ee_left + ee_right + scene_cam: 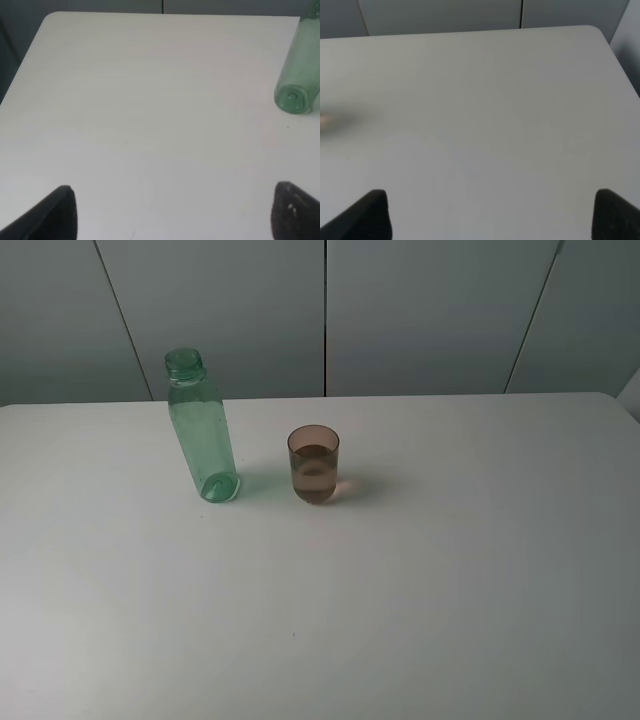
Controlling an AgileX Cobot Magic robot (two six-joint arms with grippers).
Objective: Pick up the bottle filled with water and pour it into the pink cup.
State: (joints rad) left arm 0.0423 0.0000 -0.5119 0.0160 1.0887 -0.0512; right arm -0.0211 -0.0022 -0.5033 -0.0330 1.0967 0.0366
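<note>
Standing upright left of centre on the white table [450, 590]: tall, slim green-tinted clear plastic bottle [202, 430], uncapped. Brownish-pink translucent tumbler [314, 464] near, at its right. Both grippers spread, empty. Bottle judged light, smooth, squeezable; mid-body grasp advised.

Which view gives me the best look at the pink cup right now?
The exterior high view: the pink cup stands whole and upright on the table, right of the bottle. The left wrist view misses it; the right wrist view shows only a faint pinkish blur at its edge.
</note>
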